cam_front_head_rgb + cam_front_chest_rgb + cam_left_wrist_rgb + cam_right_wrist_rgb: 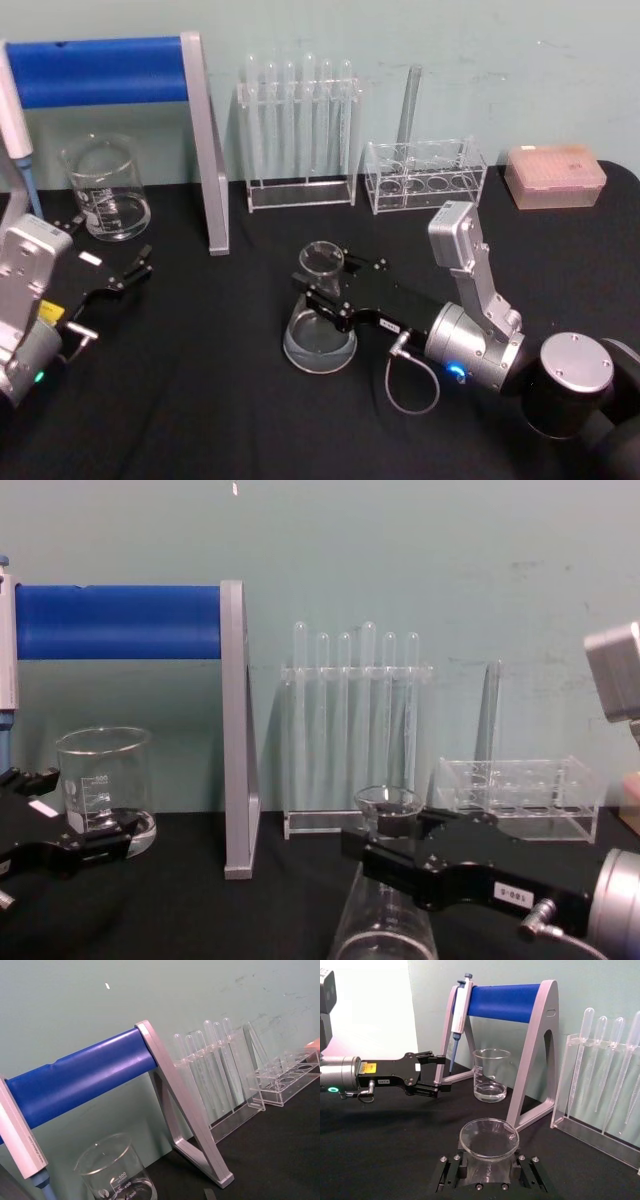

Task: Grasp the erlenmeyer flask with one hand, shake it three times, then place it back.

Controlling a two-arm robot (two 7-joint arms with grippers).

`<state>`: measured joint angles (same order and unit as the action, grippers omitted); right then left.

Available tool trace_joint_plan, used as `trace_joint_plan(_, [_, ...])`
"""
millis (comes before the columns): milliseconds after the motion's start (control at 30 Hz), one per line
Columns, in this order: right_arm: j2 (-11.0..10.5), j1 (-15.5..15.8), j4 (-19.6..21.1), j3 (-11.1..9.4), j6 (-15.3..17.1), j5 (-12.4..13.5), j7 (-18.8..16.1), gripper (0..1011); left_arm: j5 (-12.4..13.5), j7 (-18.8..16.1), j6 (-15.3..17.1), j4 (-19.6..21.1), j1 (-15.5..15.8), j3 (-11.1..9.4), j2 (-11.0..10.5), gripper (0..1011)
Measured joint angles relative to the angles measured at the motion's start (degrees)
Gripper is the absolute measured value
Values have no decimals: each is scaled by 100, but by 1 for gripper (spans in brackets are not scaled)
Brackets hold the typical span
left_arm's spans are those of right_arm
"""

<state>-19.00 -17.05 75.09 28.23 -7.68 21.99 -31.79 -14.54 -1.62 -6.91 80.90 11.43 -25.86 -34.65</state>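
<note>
Jaws of the black, blocky right gripper point(322, 288) are closed narrow on the neck of the clear glass conical erlenmeyer flask point(320, 340), just under its flared rim. The flask's wide round base sits low over the matte black worktop point(200, 400) near its middle; whether the base touches the surface cannot be told. Behind the jaws, a silver cylindrical wrist and a looped grey cable trail toward the worktop's front right corner.

Slick glass against hard black fingers looks like the main risk. A hold on a smooth, tapering neck could slip under brisk shaking and drop the flask. A wide swing could carry it into the glassware behind, and a hard set-down could crack the thin base.

Along the back edge stand a tall clear acrylic rack of thin test tubes point(298, 130) and a lower clear acrylic rack point(425, 180). A pink plastic box point(555, 178) sits at the back right corner. Toward the back left corner, a grey metal stand with a blue bar point(100, 70) rises beside a straight-walled glass beaker point(105, 190).

The left gripper point(436, 1074), jaws wide and holding nothing, rests near the left edge, well apart from the flask.
</note>
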Motion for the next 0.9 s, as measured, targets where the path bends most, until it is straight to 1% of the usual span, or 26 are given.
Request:
trace_joint_plan(100, [-2, 2, 1, 0, 2, 1, 0, 450, 0, 0, 0, 0, 0, 0, 0, 1001])
trace_joint_plan(333, [-14, 32, 75, -35, 14, 25, 7, 450, 0, 0, 0, 0, 0, 0, 0, 1001])
trace_joint_plan(533, [-57, 96, 454, -179, 218, 49, 245, 449, 0, 0, 0, 0, 0, 0, 0, 1001])
trace_joint_plan(633, [-79, 128, 697, -261, 379, 41, 430, 450, 0, 0, 0, 0, 0, 0, 0, 1001])
trace_joint_plan(733, [-97, 176, 999, -386, 559, 29, 662, 450, 0, 0, 0, 0, 0, 0, 0, 1001])
trace_joint_plan(900, [-122, 252, 1351, -511, 685, -25, 898, 449, 0, 0, 0, 0, 0, 0, 0, 1001])
